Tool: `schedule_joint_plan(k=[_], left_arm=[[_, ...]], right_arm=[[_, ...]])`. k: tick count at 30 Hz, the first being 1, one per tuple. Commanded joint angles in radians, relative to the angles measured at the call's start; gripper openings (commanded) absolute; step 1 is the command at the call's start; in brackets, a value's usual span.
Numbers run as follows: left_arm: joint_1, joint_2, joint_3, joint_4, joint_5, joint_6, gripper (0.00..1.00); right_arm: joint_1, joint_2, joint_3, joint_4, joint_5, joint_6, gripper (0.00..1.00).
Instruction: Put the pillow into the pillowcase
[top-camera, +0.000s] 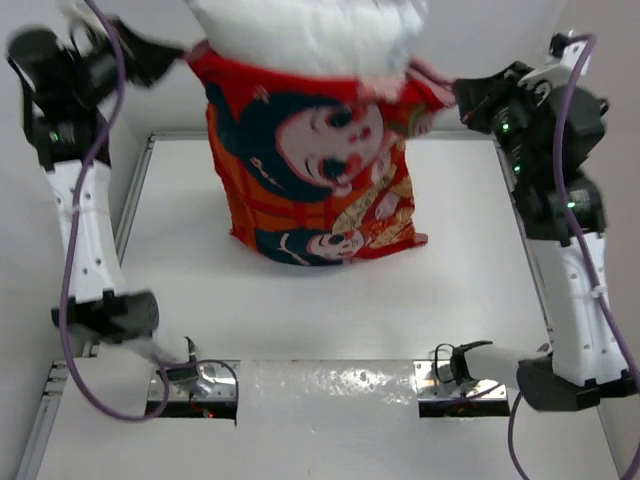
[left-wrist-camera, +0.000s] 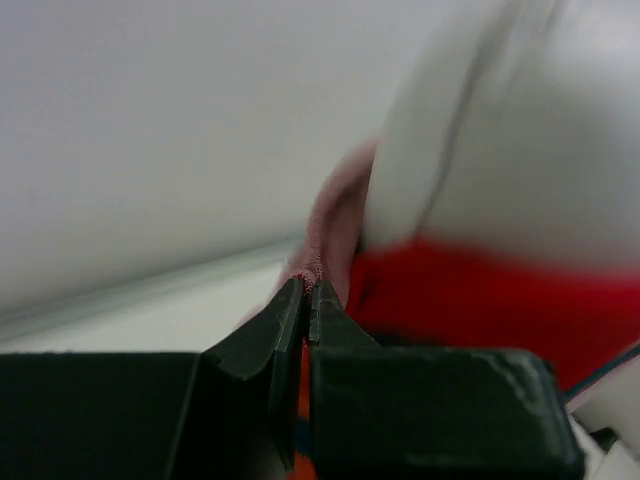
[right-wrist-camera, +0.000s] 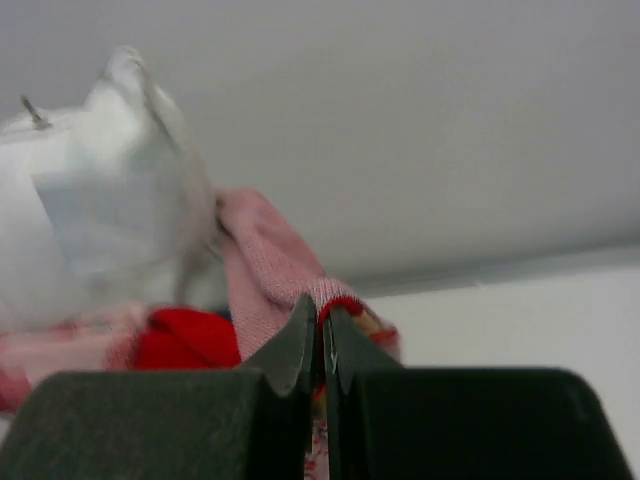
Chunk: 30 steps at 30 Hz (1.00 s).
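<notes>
Left gripper (left-wrist-camera: 308, 285): jaws pressed together, pinching the faded pink hem of the pillowcase (top-camera: 300, 190) at one corner of its mouth.
Right gripper (right-wrist-camera: 322, 305): also closed tight, with a fold of the same pink hem caught between its tips at the opposite corner.
Between the grippers: the mouth of the pillowcase is stretched open and held high; the pillow (top-camera: 300, 35) bulges up out of it, just beside each gripper on its inner side.
Below the grippers: the red printed body of the pillowcase hangs down rather flat, its closed end resting on the surface (top-camera: 300, 320).
Done: at most the pillow's lower end appears to sit in the mouth, since the case looks flat toward its bottom.
Left: most of the white pillow is not yet covered; judging from this, the pillow has to settle further or the hem has to come up over it.
Cut off: the top view crops the pillow's upper end, so how much sticks out cannot be told.
Hidden: how deep the pillow reaches inside the cloth is not visible.
Hard to make out: the left wrist view is blurred near the pillow; a pale patch on the pillow in the right wrist view may be a tag, but that is uncertain.
</notes>
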Motion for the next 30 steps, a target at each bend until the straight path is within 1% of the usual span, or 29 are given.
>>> schedule_joint_plan(k=[1, 2, 3, 4, 5, 6, 7, 8, 9, 10, 11, 12, 13, 14, 15, 16, 17, 18, 19, 20, 21, 22, 23, 24, 25, 26, 27, 28, 30], left_arm=[[0.021, 0.239, 0.710, -0.135, -0.042, 0.142, 0.00], [0.060, 0.319, 0.929, -0.135, -0.016, 0.090, 0.00], [0.100, 0.346, 1.033, -0.184, 0.013, 0.033, 0.00], [0.070, 0.253, 0.905, -0.298, 0.054, 0.098, 0.00], [0.009, 0.147, 0.689, -0.363, 0.002, 0.289, 0.00], [-0.031, 0.034, 0.101, -0.068, -0.047, 0.234, 0.00], [0.011, -0.101, -0.063, 0.130, -0.031, 0.127, 0.00], [0.054, -0.076, -0.054, 0.247, 0.021, 0.000, 0.00], [0.103, 0.003, 0.417, 0.102, 0.017, 0.008, 0.00], [0.142, 0.239, 0.762, 0.066, 0.000, -0.016, 0.00], [0.203, 0.317, 0.992, 0.149, 0.003, -0.252, 0.00], [0.343, 0.300, 0.929, 0.469, 0.100, -0.404, 0.00], [0.337, 0.142, 0.743, 0.465, 0.157, -0.420, 0.00], [0.135, 0.026, 0.269, 0.278, 0.062, -0.102, 0.00], [0.077, -0.136, 0.073, 0.262, -0.030, 0.038, 0.00], [0.035, -0.136, -0.033, 0.268, -0.069, 0.054, 0.00], [0.088, -0.074, 0.180, 0.192, -0.037, 0.003, 0.00], [0.134, 0.153, 0.433, 0.160, 0.072, -0.075, 0.00], [0.213, 0.274, 0.735, 0.226, 0.078, -0.371, 0.00], [0.395, 0.385, 1.060, 0.567, 0.029, -0.533, 0.00], [0.460, 0.340, 1.018, 0.689, 0.049, -0.656, 0.00], [0.463, 0.268, 0.906, 0.660, 0.105, -0.653, 0.00], [0.264, 0.163, 0.548, 0.342, 0.160, -0.281, 0.00], [0.186, -0.081, 0.308, 0.281, 0.070, -0.083, 0.00], [0.109, -0.163, 0.061, 0.312, -0.003, 0.033, 0.00], [0.049, -0.180, -0.075, 0.293, -0.053, 0.115, 0.00], [0.050, -0.069, 0.019, 0.212, -0.049, 0.116, 0.00], [0.106, 0.030, 0.457, 0.046, -0.034, 0.073, 0.00], [0.238, 0.338, 0.903, 0.222, 0.033, -0.171, 0.00]], right_arm=[[-0.020, -0.018, 0.280, -0.008, 0.066, -0.053, 0.00], [-0.022, 0.164, 0.509, -0.010, 0.042, -0.067, 0.00], [-0.020, 0.228, 0.665, -0.186, 0.037, -0.072, 0.00], [-0.020, 0.243, 0.730, -0.283, 0.032, -0.081, 0.00], [-0.019, 0.194, 0.600, -0.339, 0.029, -0.084, 0.00], [-0.020, 0.111, 0.380, -0.224, 0.023, -0.068, 0.00], [-0.022, 0.019, -0.069, -0.047, 0.002, -0.028, 0.00], [-0.022, -0.074, -0.146, 0.204, 0.031, 0.009, 0.00], [-0.022, -0.040, 0.119, 0.181, 0.055, -0.005, 0.00], [-0.022, 0.039, 0.371, 0.097, 0.077, -0.037, 0.00], [-0.022, 0.236, 0.644, -0.056, 0.086, -0.078, 0.00], [-0.022, 0.294, 0.945, -0.120, 0.091, -0.078, 0.00], [-0.022, 0.306, 0.961, -0.290, 0.097, -0.092, 0.00], [-0.022, 0.215, 0.689, -0.354, 0.107, -0.094, 0.00], [-0.022, 0.119, 0.386, -0.309, 0.100, -0.094, 0.00], [-0.022, 0.010, 0.103, 0.059, 0.080, -0.015, 0.00], [-0.023, -0.076, -0.093, 0.216, 0.074, 0.015, 0.00], [-0.025, -0.060, 0.050, 0.225, 0.089, -0.018, 0.00], [-0.025, 0.036, 0.306, 0.034, 0.101, -0.058, 0.00], [-0.023, 0.260, 0.846, -0.034, 0.106, -0.074, 0.00], [-0.025, 0.315, 1.001, -0.062, 0.118, -0.077, 0.00], [-0.025, 0.281, 0.975, -0.115, 0.120, -0.081, 0.00], [-0.025, 0.195, 0.818, -0.120, 0.129, -0.094, 0.00], [-0.025, 0.070, 0.233, -0.059, 0.132, -0.095, 0.00], [-0.025, -0.171, -0.082, 0.260, 0.153, -0.018, 0.00], [-0.025, -0.219, -0.354, 0.319, 0.160, 0.030, 0.00], [-0.026, -0.214, -0.284, 0.271, 0.169, 0.044, 0.00], [-0.026, -0.113, -0.150, 0.140, 0.145, -0.006, 0.00], [-0.025, 0.039, 0.439, 0.066, 0.105, -0.049, 0.00]])
